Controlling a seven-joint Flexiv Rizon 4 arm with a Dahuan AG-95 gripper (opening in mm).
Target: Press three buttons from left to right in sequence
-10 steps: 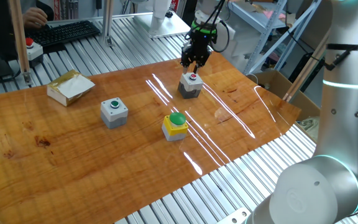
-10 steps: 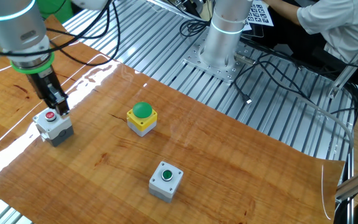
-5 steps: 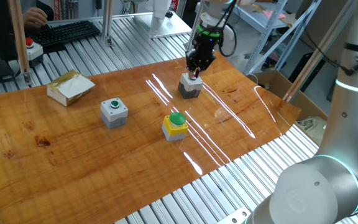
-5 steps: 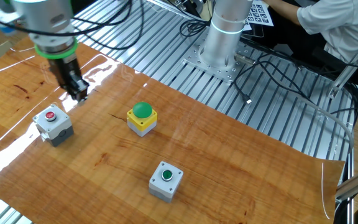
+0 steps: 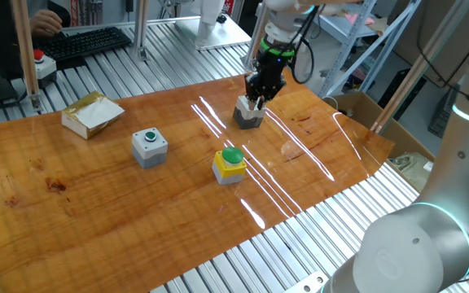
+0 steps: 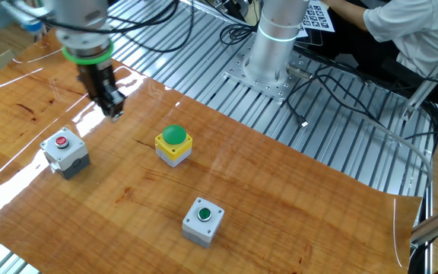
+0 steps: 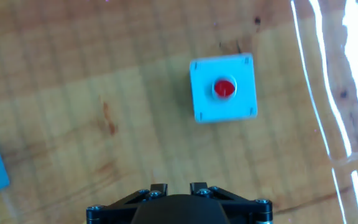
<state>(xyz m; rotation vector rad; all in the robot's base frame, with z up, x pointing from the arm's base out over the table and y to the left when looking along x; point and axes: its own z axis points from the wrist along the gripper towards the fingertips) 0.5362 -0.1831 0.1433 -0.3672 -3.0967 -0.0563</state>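
The three buttons stand in a triangle on the wooden table. The grey box with a small green button [image 5: 149, 146] [image 6: 203, 221] is at the left in one fixed view. The yellow box with a green dome [image 5: 230, 163] [image 6: 174, 144] is in the middle. The grey box with a small red button [image 5: 249, 115] [image 6: 65, 151] [image 7: 223, 88] is at the right. My gripper [image 5: 259, 99] [image 6: 115, 114] [image 7: 179, 186] hangs above the table beside the red-button box, apart from it. A narrow gap shows between its fingers, with nothing in it.
An open cardboard box [image 5: 92, 114] lies at the back left of the table. A red-buttoned box with a yellow ring [image 5: 41, 65] and a keyboard [image 5: 88, 42] sit on the slatted bench behind. The arm's base [image 6: 274, 46] rises beyond the table's far edge.
The gripper was above the red button a second ago. It has since risen and moved sideways away from that box. The boxes have not moved.
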